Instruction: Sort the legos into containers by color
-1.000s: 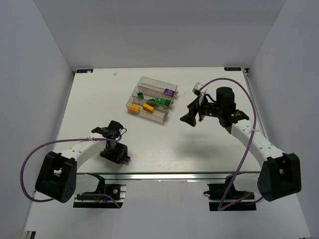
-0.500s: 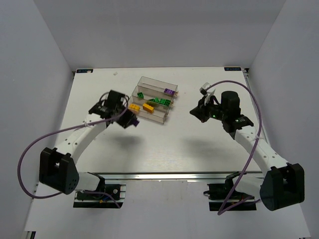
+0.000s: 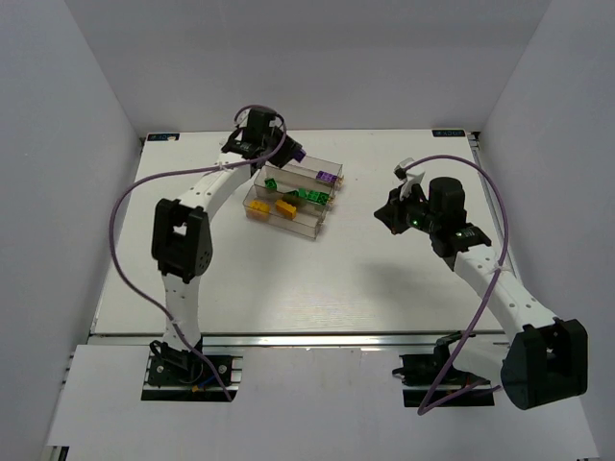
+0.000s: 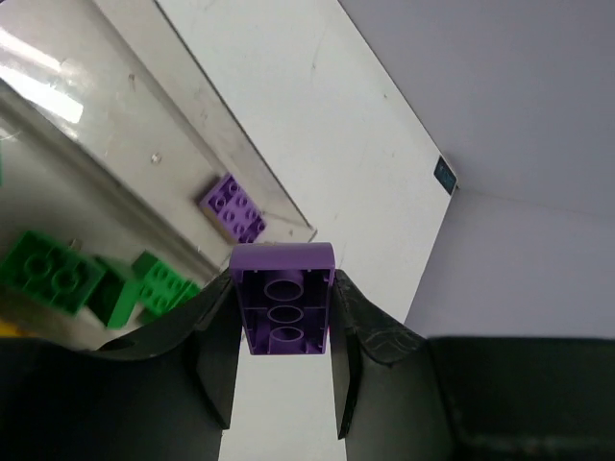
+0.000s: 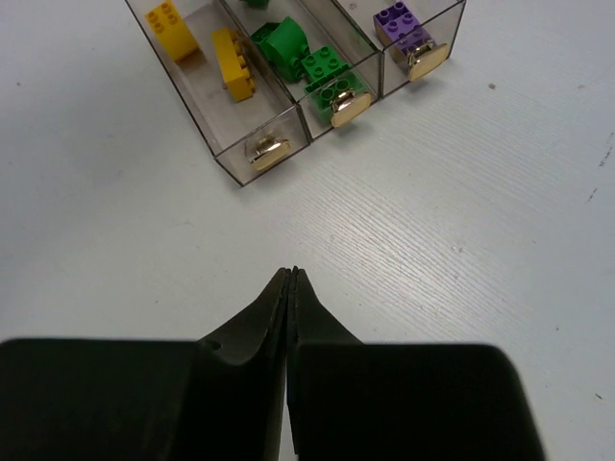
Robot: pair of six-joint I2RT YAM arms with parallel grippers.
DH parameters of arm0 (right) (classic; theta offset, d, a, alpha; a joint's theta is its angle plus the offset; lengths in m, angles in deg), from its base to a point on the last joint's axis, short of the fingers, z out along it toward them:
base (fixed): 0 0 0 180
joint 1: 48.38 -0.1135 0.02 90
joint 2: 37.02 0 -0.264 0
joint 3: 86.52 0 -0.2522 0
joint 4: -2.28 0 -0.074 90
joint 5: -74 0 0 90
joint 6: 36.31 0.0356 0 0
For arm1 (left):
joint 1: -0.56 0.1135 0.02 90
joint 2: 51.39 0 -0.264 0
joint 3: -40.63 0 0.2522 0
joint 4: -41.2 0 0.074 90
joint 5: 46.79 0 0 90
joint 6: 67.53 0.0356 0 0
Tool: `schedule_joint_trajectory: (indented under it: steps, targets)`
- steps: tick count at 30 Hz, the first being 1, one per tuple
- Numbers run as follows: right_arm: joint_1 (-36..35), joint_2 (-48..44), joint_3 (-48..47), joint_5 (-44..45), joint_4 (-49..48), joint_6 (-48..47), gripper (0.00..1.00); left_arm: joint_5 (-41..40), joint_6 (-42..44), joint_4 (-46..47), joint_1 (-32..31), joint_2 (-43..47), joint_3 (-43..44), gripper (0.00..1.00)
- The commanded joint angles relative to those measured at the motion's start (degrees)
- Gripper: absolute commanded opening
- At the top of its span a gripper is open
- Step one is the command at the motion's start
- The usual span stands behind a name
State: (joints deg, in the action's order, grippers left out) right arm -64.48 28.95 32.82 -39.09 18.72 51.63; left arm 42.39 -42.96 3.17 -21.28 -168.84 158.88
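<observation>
Judging from how the bricks lie, the sorting is almost finished. In the containers (image 3: 300, 224), set at about 12 o'clock on the table (image 3: 317, 288), two yellow-orange bricks (image 5: 233, 62) are seen in the near bin, several green bricks (image 5: 327, 65) in the middle one and a purple brick (image 4: 232, 206) in the far one. No loose brick is seen on the table. One more purple lego (image 4: 282, 300) is clamped in the left gripper (image 3: 285, 152), held by the far bin at about 11 o'clock and not yet released. The right gripper (image 5: 291, 279), at about 3 o'clock, is pressed closed on nothing. No brand is found, and the small stickers (image 3: 448, 133) at the far table corners cannot be read.
</observation>
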Motion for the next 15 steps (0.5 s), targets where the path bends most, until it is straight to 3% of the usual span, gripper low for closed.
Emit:
schedule_joint_trajectory:
  steps: [1,4,10,13,15]
  targets:
    - [0.36,-2.95,0.83,1.29,-0.48,-0.13,0.0,-1.02,-1.37,1.51,0.31,-6.0,9.49,0.0]
    - [0.45,-4.1,1.89,1.56,-0.57,-0.31,0.0,-1.81,-2.24,0.89,0.31,-10.68,15.39,0.0]
    - [0.63,-5.59,3.56,1.82,-1.1,-0.31,0.0,-2.78,-3.65,1.86,0.31,-13.15,15.31,0.01]
    - [0.72,-5.6,4.09,1.56,-1.27,-0.22,0.0,-2.52,-3.92,2.21,0.31,-14.39,15.31,0.09]
    - [0.63,-5.68,4.27,1.38,-1.27,-0.31,0.0,-2.26,-4.0,2.3,0.31,-15.0,15.4,0.2]
